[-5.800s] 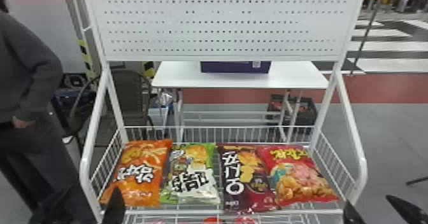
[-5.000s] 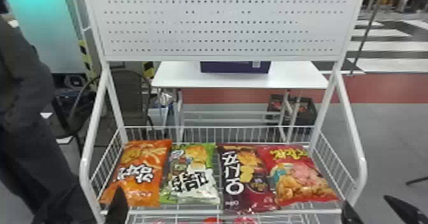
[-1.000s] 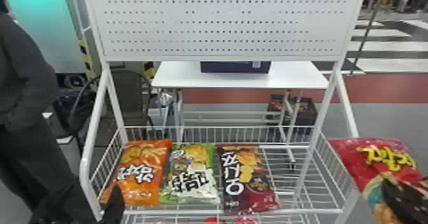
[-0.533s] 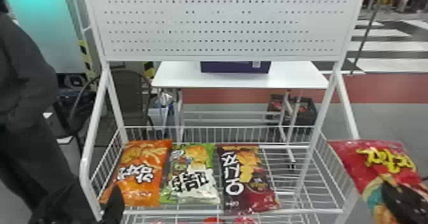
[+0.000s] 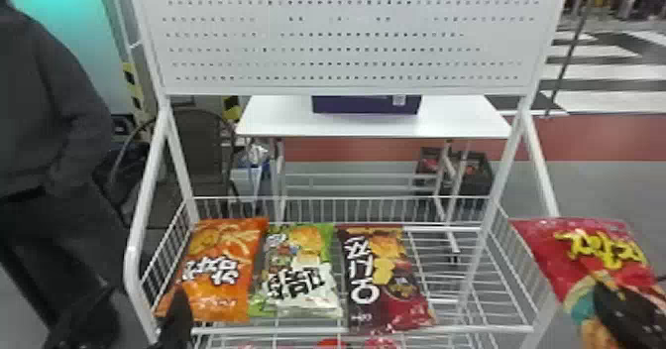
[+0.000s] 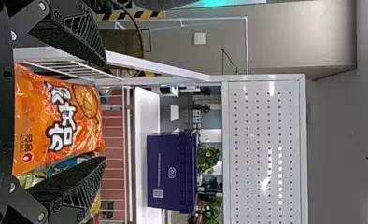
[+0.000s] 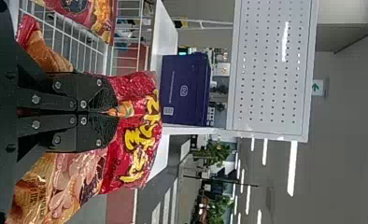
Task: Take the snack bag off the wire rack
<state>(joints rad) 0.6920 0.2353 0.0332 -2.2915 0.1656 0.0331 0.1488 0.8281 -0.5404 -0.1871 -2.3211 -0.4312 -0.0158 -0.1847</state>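
My right gripper [image 5: 619, 298] is at the right edge of the head view, outside the wire rack [image 5: 366, 329], holding a red snack bag [image 5: 589, 239] with yellow lettering. In the right wrist view, my right gripper [image 7: 108, 112] is shut on the pinched front of the red bag [image 7: 135, 140]. My left gripper [image 5: 119, 318] stays parked at the rack's front left corner. The left wrist view shows my left gripper [image 6: 102, 112] open, its fingers wide apart, with an orange bag [image 6: 56, 121] behind the gap.
On the rack's shelf lie the orange bag [image 5: 218, 273], a green and white bag [image 5: 297, 273] and a dark brown bag [image 5: 381, 278]. Bare wires [image 5: 441, 263] show to their right. Slanted posts [image 5: 540, 164] flank the basket, and a perforated panel [image 5: 347, 40] stands above.
The red bag lay at the shelf's right end in the oldest frames; now my right gripper holds it outside the rack. Over the last second it has shifted only slightly. My left arm has barely moved.
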